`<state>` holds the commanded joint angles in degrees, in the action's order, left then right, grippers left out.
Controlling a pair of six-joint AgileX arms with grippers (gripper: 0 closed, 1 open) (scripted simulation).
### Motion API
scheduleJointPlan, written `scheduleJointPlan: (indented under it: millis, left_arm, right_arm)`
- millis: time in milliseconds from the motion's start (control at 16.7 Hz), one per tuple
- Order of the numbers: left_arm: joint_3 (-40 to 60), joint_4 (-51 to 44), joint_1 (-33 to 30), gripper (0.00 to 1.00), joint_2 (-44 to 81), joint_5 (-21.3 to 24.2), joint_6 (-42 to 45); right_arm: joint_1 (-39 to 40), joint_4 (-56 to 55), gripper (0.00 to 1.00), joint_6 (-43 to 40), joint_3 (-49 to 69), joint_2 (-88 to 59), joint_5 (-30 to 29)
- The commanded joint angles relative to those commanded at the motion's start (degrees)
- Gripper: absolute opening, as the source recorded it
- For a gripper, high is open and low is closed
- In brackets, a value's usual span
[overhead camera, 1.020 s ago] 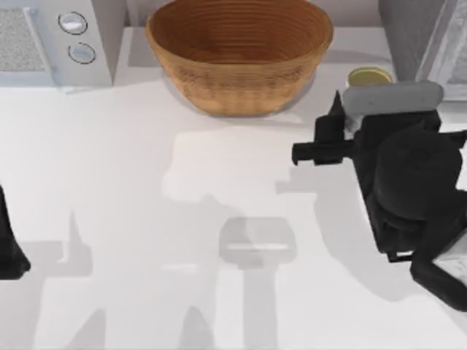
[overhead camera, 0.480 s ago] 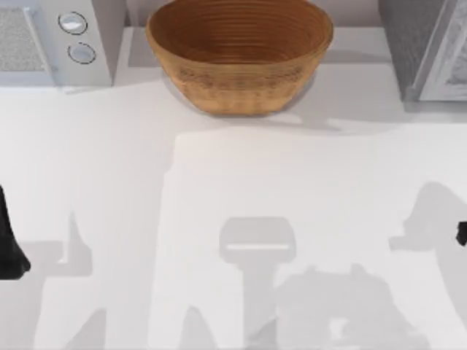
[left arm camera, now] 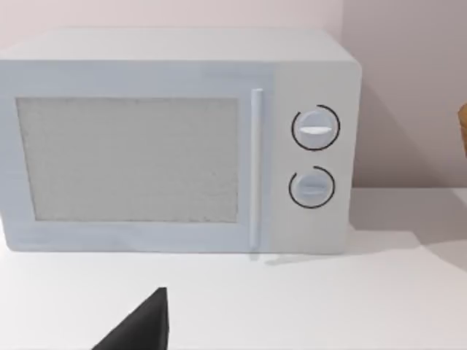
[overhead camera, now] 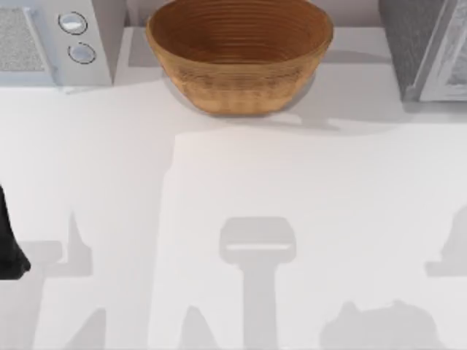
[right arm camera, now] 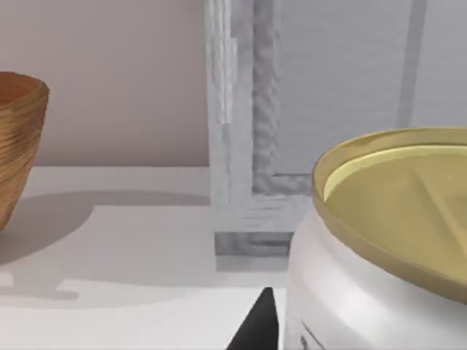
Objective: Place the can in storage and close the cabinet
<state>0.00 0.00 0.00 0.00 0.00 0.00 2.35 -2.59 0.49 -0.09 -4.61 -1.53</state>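
The can (right arm camera: pixel 379 240) looms close in the right wrist view, with a white side and a dull gold top. My right gripper (right arm camera: pixel 350 343) is shut on it, and one dark fingertip (right arm camera: pixel 257 325) lies against its side. Beyond the can stands the grey cabinet (right arm camera: pixel 241 146). In the top view the cabinet (overhead camera: pixel 416 51) sits at the back right, its lighter door (overhead camera: pixel 445 65) angled outward. My left gripper (overhead camera: pixel 9 251) is parked at the table's left edge.
A large woven bowl (overhead camera: pixel 239 51) stands at the back middle, and its rim also edges into the right wrist view (right arm camera: pixel 18 146). A white microwave (overhead camera: pixel 51 40) fills the back left corner and faces the left wrist camera (left arm camera: pixel 175 138). Arm shadows lie on the front right of the table.
The right arm, a second ago beside the can near the cabinet, has left the top view past the right edge. The can is gone from its spot. The left arm has not moved.
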Motion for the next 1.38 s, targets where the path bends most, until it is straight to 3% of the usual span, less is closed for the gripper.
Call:
scheduleJointPlan:
  millis: [720, 960, 1380]
  left_arm:
    - [0.0, 0.0, 0.0, 1.0, 0.0, 0.0, 0.0]
    - [0.0, 0.0, 0.0, 1.0, 0.0, 0.0, 0.0]
    - [0.0, 0.0, 0.0, 1.0, 0.0, 0.0, 0.0]
  right_arm:
    - [-1.65, 3.09, 0.0, -0.19, 3.62, 1.86, 1.17]
    - [-0.36, 5.92, 0.0, -0.05, 16.61, -7.46, -0.25]
    - [2.91, 14.15, 0.0, 0.28, 49.18, -32.63, -4.05]
